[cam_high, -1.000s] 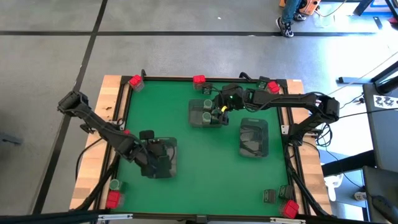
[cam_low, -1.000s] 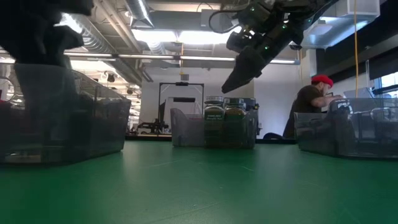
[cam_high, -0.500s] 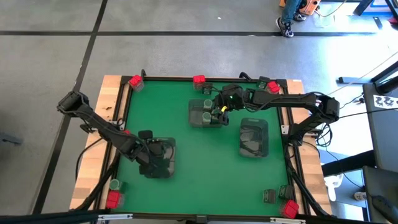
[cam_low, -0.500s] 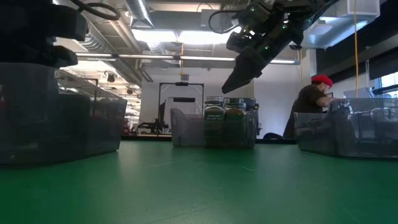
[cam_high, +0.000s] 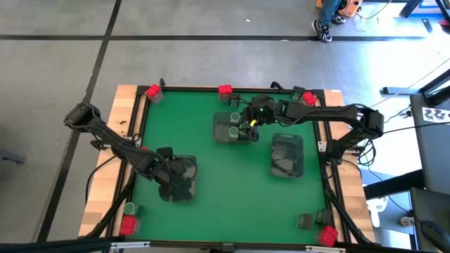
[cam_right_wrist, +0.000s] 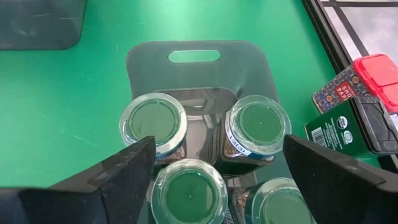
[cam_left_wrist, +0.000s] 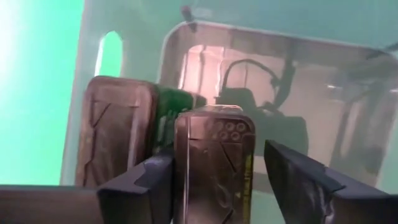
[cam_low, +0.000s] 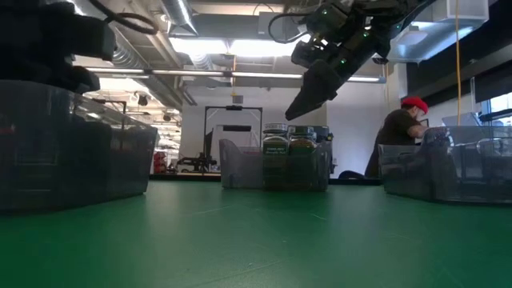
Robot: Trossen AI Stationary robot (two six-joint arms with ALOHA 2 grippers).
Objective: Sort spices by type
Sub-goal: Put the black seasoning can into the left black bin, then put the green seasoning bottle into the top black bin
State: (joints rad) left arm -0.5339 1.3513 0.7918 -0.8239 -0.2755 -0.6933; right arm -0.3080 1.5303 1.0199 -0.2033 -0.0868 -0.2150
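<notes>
My left gripper [cam_high: 173, 184] [cam_left_wrist: 217, 171] hangs open over the left grey tray [cam_high: 190, 167], pointing down. Two dark grey tins stand on end inside that tray: the nearer tin [cam_left_wrist: 214, 162] sits between my fingers and the second tin [cam_left_wrist: 118, 134] stands beside it. My right gripper [cam_high: 252, 125] [cam_low: 298, 108] hovers open above the middle tray [cam_right_wrist: 149, 59], which holds several round grey-green jars [cam_right_wrist: 153, 124] standing upright with their lids up. It is a little above the jars. My left gripper straddles the nearer tin's upper end [cam_left_wrist: 186, 155] from above. One finger [cam_left_wrist: 146, 186] lies right beside the tin's side, and I cannot tell whether it touches. The other finger [cam_left_wrist: 298, 180] stands clear of it. The tin stands in the tray.
A third grey tray [cam_high: 287, 156] sits on the right of the green mat. Red boxes [cam_high: 152, 91] [cam_high: 225, 90] [cam_high: 328, 235], a tin [cam_high: 304, 221] and a jar [cam_high: 129, 208] lie along the table's edges. A person [cam_low: 400, 136] sits in the room behind.
My left gripper has lowered into the left tray and drifted slightly toward the table's left. In the low view the left tray has also slid a little toward the left. My right arm has kept still.
</notes>
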